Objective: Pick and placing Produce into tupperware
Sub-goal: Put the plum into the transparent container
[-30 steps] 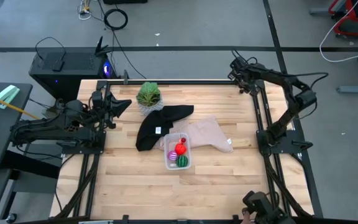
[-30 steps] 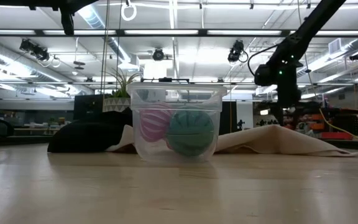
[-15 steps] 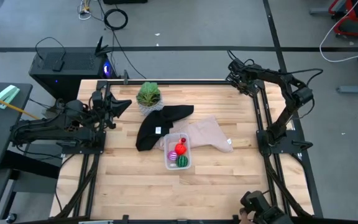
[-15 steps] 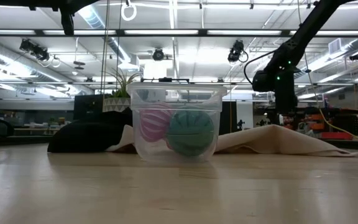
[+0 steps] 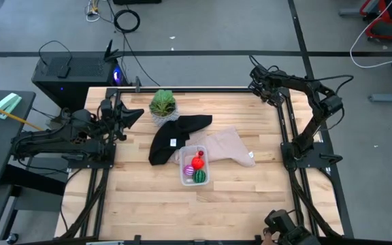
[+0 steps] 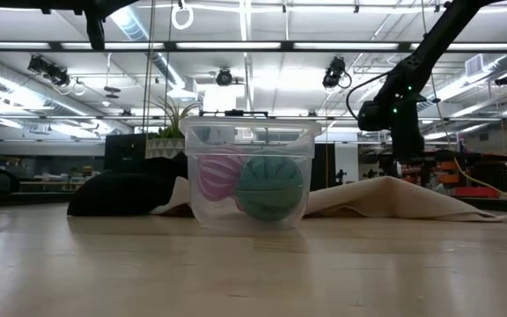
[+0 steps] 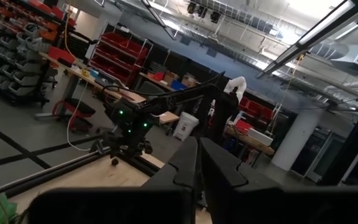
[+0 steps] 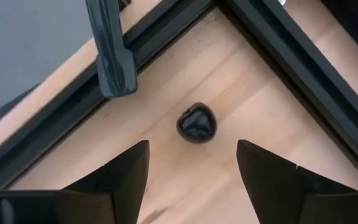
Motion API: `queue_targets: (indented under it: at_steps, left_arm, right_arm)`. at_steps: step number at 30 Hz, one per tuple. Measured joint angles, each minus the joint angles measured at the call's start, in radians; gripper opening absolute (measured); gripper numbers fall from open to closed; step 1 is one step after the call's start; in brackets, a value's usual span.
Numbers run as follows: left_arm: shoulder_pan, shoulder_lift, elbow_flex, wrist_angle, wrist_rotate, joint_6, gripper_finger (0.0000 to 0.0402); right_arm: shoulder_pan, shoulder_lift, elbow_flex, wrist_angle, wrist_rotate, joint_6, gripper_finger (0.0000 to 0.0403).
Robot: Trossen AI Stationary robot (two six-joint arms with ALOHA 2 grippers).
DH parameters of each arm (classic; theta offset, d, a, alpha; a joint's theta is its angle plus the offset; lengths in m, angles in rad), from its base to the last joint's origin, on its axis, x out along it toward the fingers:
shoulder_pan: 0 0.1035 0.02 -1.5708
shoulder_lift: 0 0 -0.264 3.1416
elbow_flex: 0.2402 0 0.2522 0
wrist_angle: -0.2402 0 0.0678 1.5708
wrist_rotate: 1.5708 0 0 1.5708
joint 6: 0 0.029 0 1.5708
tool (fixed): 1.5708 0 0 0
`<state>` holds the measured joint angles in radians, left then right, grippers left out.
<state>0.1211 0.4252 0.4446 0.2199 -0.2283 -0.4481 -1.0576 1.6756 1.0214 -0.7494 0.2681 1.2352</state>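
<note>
Right gripper (image 5: pixel 256 83), fingers spread, hangs over the far corner, well apart from the fruit-filled tupperware (image 5: pixel 194 165); left gripper (image 5: pixel 133 113), pressed together, waits.

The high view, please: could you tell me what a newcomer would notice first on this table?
The clear tupperware near the table's middle stands out, with red, purple-magenta and green melon-like produce inside. It sits against a black cloth and a beige cloth, with a leafy plant behind. The left gripper waits; the right gripper opens and lowers over a dark fruit at the far right corner.

Two dark jointed arms, black cabling, green indicator lights, matte black gripper fingers (image 8: pixel 127 174)
</note>
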Motion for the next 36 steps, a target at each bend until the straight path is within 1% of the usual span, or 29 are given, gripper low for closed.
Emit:
queue_targets:
  at_steps: [8, 13, 16, 19, 26, 32, 36]
  left_arm:
    - [0.0, 0.0, 0.0, 0.0, 0.0, -0.02, 0.0016]
    - [0.0, 0.0, 0.0, 0.0, 0.0, -0.021, 0.0023]
    - [0.0, 0.0, 0.0, 0.001, 0.0, -0.045, 0.0027]
    - [0.0, 0.0, 0.0, 0.001, 0.0, -0.046, 0.0029]
    - [-0.001, 0.0, 0.0, 0.0, 0.0, -0.057, 0.0021]
    - [-0.001, 0.0, 0.0, 0.0, 0.0, -0.067, 0.0021]
    - [-0.001, 0.0, 0.0, 0.0, 0.0, -0.065, 0.0027]
  right_arm:
    - [0.02, 0.0, -0.018, -0.005, 0.014, 0.017, 0.0233]
    - [0.04, 0.0, -0.035, 0.02, 0.076, 0.06, 0.0227]
    - [0.038, 0.0, -0.035, 0.021, 0.086, 0.071, 0.0223]
    - [0.047, 0.021, -0.035, 0.016, 0.094, 0.067, 0.0218]
    - [0.092, 0.099, -0.02, -0.017, 0.161, 0.086, 0.0206]
    - [0.089, 0.101, -0.018, 0.01, 0.21, 0.157, 0.0206]
    - [0.084, 0.101, -0.018, 0.009, 0.22, 0.162, 0.0203]
